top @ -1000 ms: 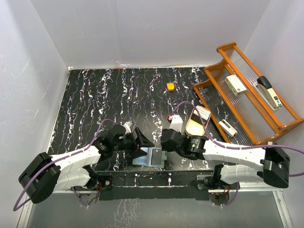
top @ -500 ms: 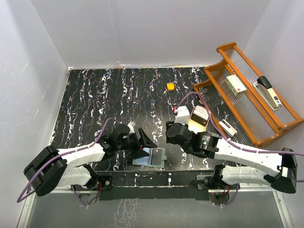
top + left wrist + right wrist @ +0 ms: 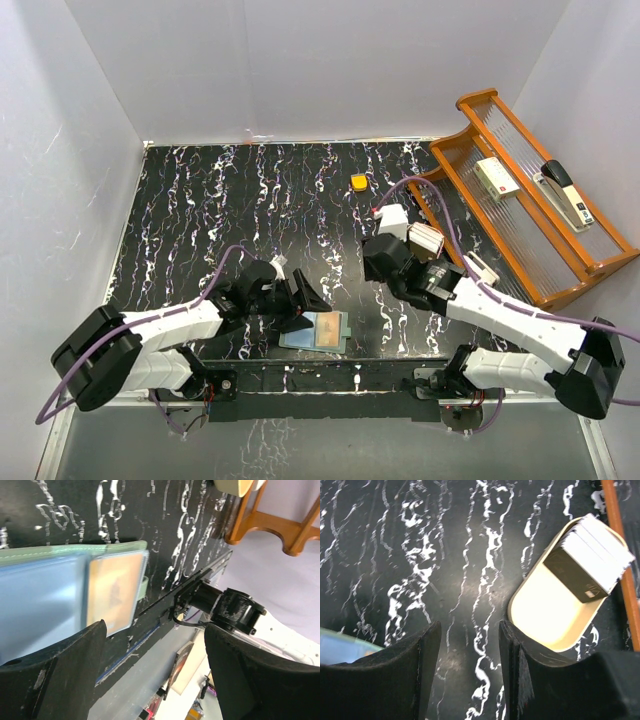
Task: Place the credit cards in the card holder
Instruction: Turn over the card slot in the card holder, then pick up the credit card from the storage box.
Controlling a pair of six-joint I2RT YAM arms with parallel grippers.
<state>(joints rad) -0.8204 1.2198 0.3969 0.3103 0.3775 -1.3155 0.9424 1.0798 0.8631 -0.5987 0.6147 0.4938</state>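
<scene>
The sage-green card holder (image 3: 298, 340) lies open near the table's front edge, with a yellow-tan card (image 3: 325, 328) lying on its right half. In the left wrist view the holder (image 3: 75, 551) and this card (image 3: 112, 590) lie just beyond my left gripper (image 3: 155, 630). My left gripper (image 3: 305, 303) is open and empty at the holder's left edge. My right gripper (image 3: 384, 264) is open and empty, above the table between the holder and the tan oval dish (image 3: 412, 262). A stack of cards (image 3: 590, 560), dark one on top, rests in the dish (image 3: 550, 615).
A small orange block (image 3: 358, 182) lies at the back centre. A wooden rack (image 3: 448, 148) stands at the right with a stapler (image 3: 565, 195), a white box (image 3: 497, 178) and a small white item (image 3: 480, 268). White walls close in the table.
My right gripper has moved back and right, away from the card holder toward the dish. The card on the holder now shows yellow-tan. My left gripper has barely moved.
</scene>
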